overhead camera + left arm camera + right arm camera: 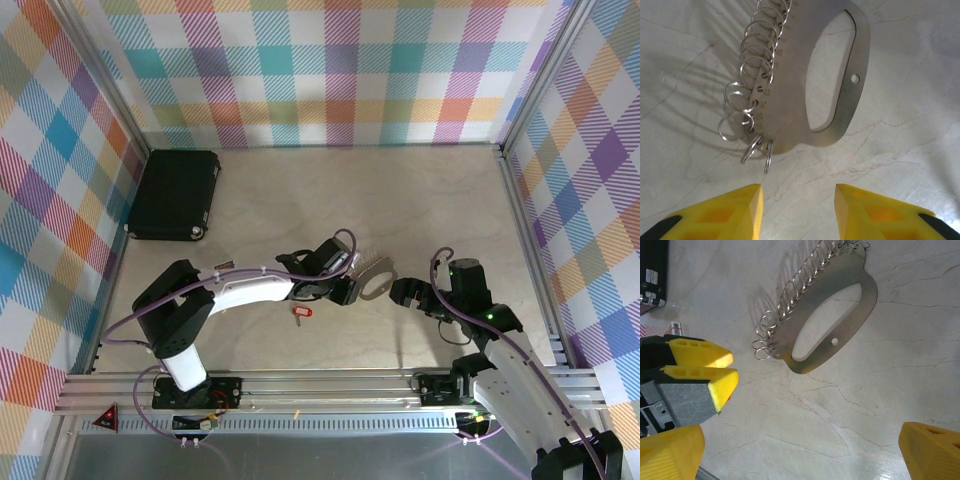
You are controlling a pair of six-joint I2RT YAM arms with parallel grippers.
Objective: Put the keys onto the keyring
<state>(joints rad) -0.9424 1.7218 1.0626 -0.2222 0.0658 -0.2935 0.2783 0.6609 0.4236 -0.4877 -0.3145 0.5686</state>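
A black case (174, 194) is seen at the surface's far left. The red key (301, 312) is laid flat, apart from the keyring (790, 75). Just short of that ring the left end effector (799, 200) is held parted, gripping nothing. Beyond it the right end effector (800, 450) is spread wide and empty.

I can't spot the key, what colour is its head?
Red; the key shows best in the top view.
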